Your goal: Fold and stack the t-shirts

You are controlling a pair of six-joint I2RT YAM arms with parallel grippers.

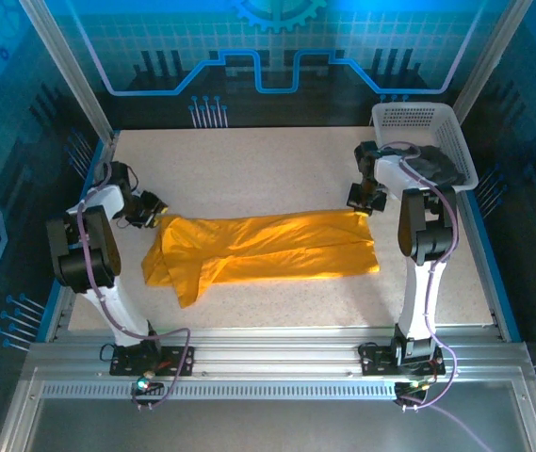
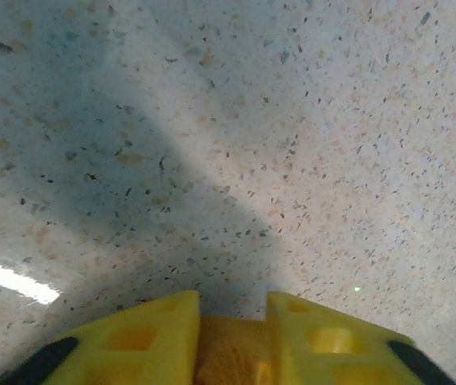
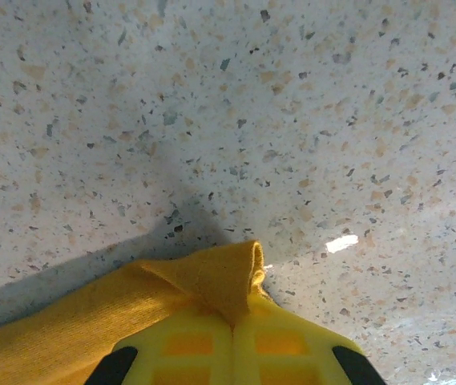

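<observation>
The orange-yellow t-shirt point(image 1: 268, 247) lies stretched sideways across the middle of the table, its left end bunched. My right gripper point(image 1: 366, 200) sits at its far right corner. In the right wrist view this gripper point(image 3: 234, 319) is shut, pinching a raised fold of the shirt point(image 3: 211, 277). My left gripper point(image 1: 152, 211) is at the shirt's far left corner. In the left wrist view its yellow fingers point(image 2: 155, 329) stand a little apart, tips over bare table, with orange cloth point(image 2: 232, 353) in the gap behind them. The charcoal t-shirt point(image 1: 434, 168) lies in the basket.
A white lattice basket point(image 1: 385, 118) stands at the back right corner, close behind the right arm. Speckled tabletop point(image 1: 277, 165) stretches behind the shirt, with more of it in front point(image 1: 277, 306). Metal frame rails border the table's sides and near edge.
</observation>
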